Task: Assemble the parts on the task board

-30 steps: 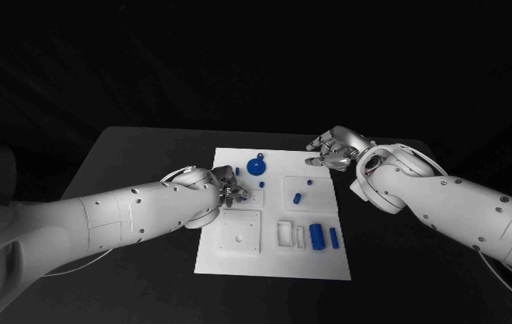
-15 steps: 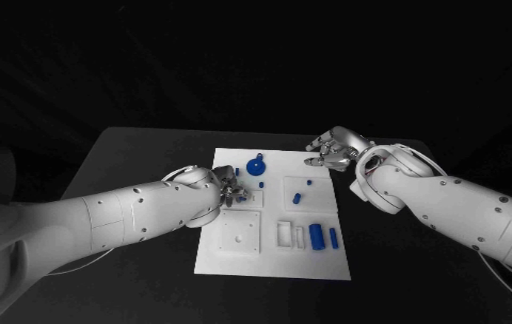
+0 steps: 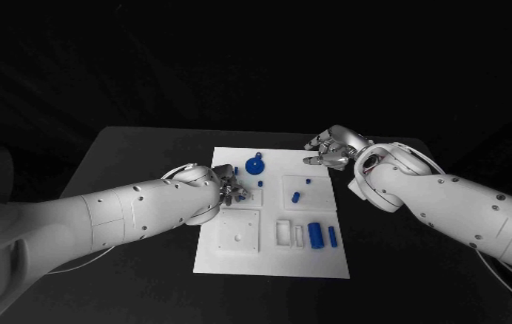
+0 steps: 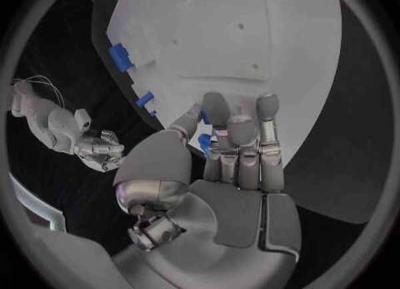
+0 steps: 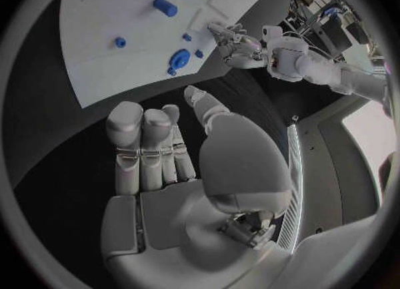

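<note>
- White task board [image 3: 272, 261] flat on the middle of the black worktop [image 3: 139, 154], long side running near to far
- Left robot hand [image 3: 229, 191] over the board's left edge, about midway along it, fingers curled down close together
- Small blue part [image 4: 204, 142] between the thumb and fingertips of that hand in the left wrist view, so gripping it as far as can be told
- Right robot hand [image 3: 332, 151] at the board's far right corner, fingertips above the board, fingers loosely bent and apart, nothing in them
- Same right robot hand in its own wrist view [image 5: 159, 155] with fingers side by side and thumb off to one side, palm empty
- Round blue part [image 3: 256, 166] with a small knob at its far end, in the far part of the board, between the two hands
- Two small blue parts [image 3: 299, 194] right of the board's middle, one just beyond the other, near a square recess
- Large blue cylinder [image 3: 316, 235] lying on the near right part of the board, lengthwise near to far
- Slimmer blue bar [image 3: 333, 237] just right of the cylinder, parallel with it
- White rectangular recesses [image 3: 286, 234] just left of the cylinder
- Square white plate [image 3: 239, 232] with small holes, on the near left part of the board
</note>
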`<state>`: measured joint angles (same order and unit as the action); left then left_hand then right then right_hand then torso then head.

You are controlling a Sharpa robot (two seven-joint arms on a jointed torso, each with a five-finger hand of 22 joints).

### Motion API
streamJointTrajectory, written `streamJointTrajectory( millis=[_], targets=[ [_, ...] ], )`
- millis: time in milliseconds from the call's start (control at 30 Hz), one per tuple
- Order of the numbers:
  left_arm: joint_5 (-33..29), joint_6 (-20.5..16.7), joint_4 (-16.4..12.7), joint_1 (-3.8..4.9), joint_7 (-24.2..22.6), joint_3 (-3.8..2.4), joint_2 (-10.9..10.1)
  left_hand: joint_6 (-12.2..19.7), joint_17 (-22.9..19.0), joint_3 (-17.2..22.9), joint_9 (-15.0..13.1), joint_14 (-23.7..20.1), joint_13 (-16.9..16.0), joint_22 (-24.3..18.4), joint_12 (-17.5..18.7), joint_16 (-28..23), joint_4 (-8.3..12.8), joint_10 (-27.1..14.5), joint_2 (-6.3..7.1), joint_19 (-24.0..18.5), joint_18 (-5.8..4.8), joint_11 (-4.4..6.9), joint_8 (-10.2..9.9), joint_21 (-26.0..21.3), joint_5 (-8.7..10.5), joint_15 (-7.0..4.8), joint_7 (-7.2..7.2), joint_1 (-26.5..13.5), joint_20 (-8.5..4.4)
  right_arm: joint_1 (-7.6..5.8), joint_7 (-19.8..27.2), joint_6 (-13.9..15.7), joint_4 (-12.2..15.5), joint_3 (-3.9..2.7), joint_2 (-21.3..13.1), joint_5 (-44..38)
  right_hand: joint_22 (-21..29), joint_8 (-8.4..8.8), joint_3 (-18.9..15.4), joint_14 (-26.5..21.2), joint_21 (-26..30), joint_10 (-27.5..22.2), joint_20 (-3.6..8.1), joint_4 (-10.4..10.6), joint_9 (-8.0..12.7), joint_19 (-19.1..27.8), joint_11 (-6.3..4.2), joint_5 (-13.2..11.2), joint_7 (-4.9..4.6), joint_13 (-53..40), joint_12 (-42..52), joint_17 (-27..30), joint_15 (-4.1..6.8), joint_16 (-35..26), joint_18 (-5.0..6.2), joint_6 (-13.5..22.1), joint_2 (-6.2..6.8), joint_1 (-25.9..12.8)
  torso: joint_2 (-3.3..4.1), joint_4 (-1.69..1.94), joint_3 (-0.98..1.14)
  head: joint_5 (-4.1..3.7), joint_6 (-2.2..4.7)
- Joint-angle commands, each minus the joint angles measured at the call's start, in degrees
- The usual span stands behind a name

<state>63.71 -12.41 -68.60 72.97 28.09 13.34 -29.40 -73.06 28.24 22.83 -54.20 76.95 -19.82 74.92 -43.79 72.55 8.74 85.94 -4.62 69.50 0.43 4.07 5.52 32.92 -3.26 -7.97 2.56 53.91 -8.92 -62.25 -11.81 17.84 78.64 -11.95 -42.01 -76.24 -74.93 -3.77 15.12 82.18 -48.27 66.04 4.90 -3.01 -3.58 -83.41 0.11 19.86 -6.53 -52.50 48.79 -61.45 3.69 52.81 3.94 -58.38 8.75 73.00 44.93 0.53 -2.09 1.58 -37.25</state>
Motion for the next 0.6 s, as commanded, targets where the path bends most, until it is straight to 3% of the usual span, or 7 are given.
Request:
streamJointTrajectory(
  millis=[33, 600],
  targets=[
    [-0.47, 2.98, 0.15, -0.62, 0.74, 0.40, 0.40, -10.42, -0.04, -1.22, 0.05, -0.44, -0.02, 1.06, -0.16, 0.22, -0.45, 0.74, -0.24, -0.42, -0.43, 2.18, 0.21, 0.40, 0.42, -0.26, -6.93, 0.97, -0.11, 0.05, 0.22, -0.69, 0.02, -0.02, 0.07, -0.08, -5.99, 0.21, 0.47, -0.28, 0.18, -0.20, -0.07, -0.02, -0.01, -0.03, -0.02, 0.31, 0.00, 0.10, 0.18, 0.09, 0.12, -0.21, 0.52, -0.34, 0.03, -0.53, -0.01, 0.00, -0.03, -0.06, 0.05],
    [-0.69, 3.09, 0.82, -0.63, 0.67, 0.40, 0.90, -10.48, 0.02, -5.24, -0.02, -0.56, 0.44, 1.02, -0.16, 0.10, -3.33, 0.75, 1.29, -0.55, -0.43, 2.22, -0.06, 0.45, 0.50, -0.35, -6.98, 1.72, -0.22, 0.08, 0.23, -0.71, 0.03, -0.02, 0.08, -0.05, -5.99, 0.21, 0.47, -0.28, 0.18, -0.20, -0.07, -0.02, -0.01, -0.03, -0.02, 0.31, 0.00, 0.10, 0.18, 0.09, 0.12, -0.21, 0.52, -0.34, 0.03, -0.53, -0.03, 0.02, -0.09, -0.32, 0.11]
  ],
)
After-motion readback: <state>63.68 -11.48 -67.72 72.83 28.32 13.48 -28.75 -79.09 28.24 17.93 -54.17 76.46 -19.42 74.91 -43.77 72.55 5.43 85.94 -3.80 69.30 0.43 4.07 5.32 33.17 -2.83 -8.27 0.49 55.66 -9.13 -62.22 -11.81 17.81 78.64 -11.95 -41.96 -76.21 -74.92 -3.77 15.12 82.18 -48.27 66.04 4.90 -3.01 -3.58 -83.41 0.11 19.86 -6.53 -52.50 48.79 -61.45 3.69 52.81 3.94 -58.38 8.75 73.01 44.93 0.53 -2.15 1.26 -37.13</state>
